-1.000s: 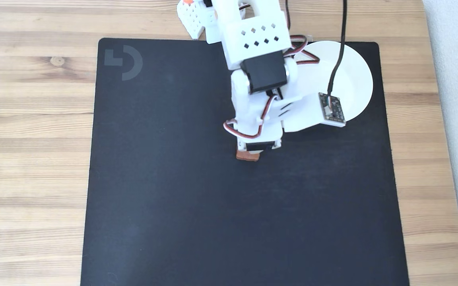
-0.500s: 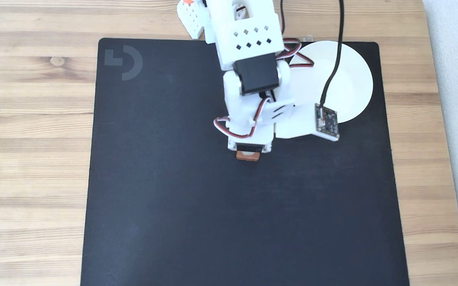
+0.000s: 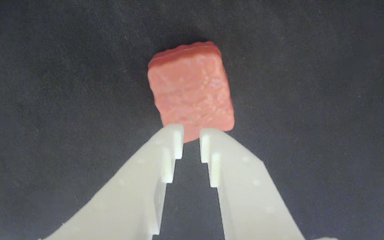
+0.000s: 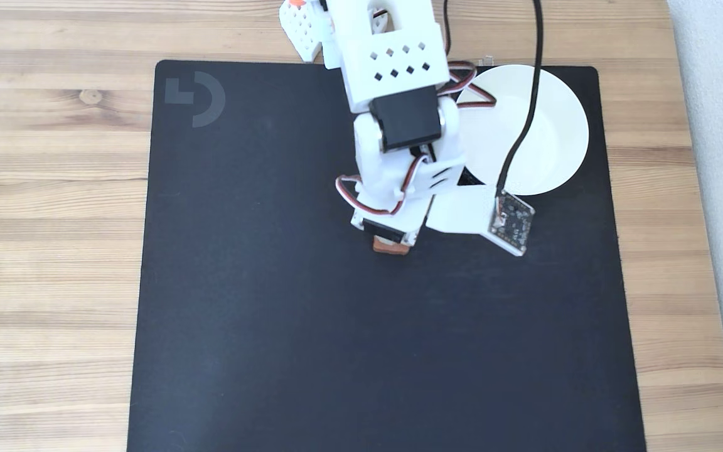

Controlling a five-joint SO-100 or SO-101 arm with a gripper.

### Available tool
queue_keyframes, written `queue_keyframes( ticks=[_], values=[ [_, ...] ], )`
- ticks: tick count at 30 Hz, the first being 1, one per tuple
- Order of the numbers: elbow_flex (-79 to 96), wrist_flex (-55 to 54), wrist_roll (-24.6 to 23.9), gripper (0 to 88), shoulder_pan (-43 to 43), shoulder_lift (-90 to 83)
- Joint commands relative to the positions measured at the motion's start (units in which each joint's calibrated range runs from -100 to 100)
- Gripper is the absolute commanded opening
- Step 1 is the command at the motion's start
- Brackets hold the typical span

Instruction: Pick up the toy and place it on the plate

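My white plastic two-finger claw point(image 3: 191, 140) hangs over the black rectangular fabric mat point(image 4: 286, 326), and in the wrist view its two pale fingers point(image 3: 165, 156) come up from the bottom edge with only a narrow slot of dark mat between their tips. They are spread just a little, nearly together, and they pinch nothing. The small reddish-brown, rough-surfaced, rounded-square flat toy block point(image 3: 191, 88) lies flat on the mat just beyond my fingertips, whose ends overlap its near edge in the wrist view; I cannot tell whether they touch it or hover above it. In the fixed view the toy point(image 4: 391, 248) peeks out from under the front of my white arm point(image 4: 399, 125), near the middle of the mat and somewhat toward its far edge, with most of the block hidden beneath me. The round white shallow plate point(image 4: 550, 132) sits in the far right corner of the mat, well apart from the toy, with part of its left side covered by my arm and a black cable point(image 4: 524, 125) crossing over it. The mat rests on a light wooden table point(image 4: 48, 207), and a grey logo point(image 4: 195, 97) marks the mat's far left corner.
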Motion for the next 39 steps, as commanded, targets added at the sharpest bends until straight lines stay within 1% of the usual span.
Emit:
queue_keyframes(
  ticks=[1,6,8,12,18,21,23,26,34,39],
  values=[
    [-1.8,0.4,-0.1,2.6,0.5,-0.1],
    [-1.8,0.4,-0.2,2.7,0.4,-0.1],
    [-1.8,0.6,-0.1,7.4,0.6,-0.1],
    [-2.1,5.3,0.1,21.4,0.4,-0.1],
    [-2.3,7.9,-0.1,25.4,0.7,-0.1],
    [-2.6,10.6,0.3,31.6,0.5,-0.1],
    [-2.6,10.5,1.4,33.9,0.3,-0.1],
    [-3.4,9.5,1.5,35.6,0.0,-0.1],
    [-4.3,9.0,1.4,35.6,0.3,0.1],
    [-4.4,6.9,1.4,35.6,0.0,4.0]
  ],
)
